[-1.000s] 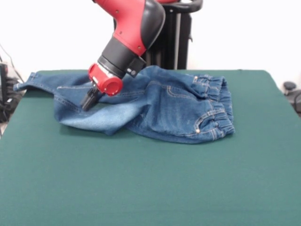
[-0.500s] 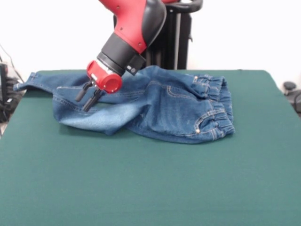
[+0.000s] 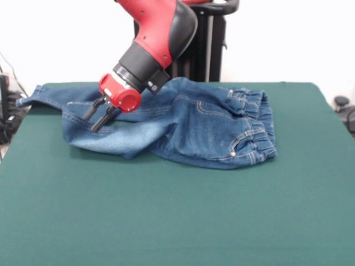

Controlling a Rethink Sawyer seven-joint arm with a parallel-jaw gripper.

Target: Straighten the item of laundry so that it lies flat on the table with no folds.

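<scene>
Front view: hand (image 3: 92, 119) spread apart above folded jeans (image 3: 183, 123).

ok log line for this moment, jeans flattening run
gripper: open, empty, over left leg | jeans: bunched, leg folded over, not flat | table: green | task: unfinished

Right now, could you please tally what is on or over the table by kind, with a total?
Jeans: 1, crumpled, one leg folded over
Claw: 1, open over the jeans
Table: 1, green
Total: 3
</scene>
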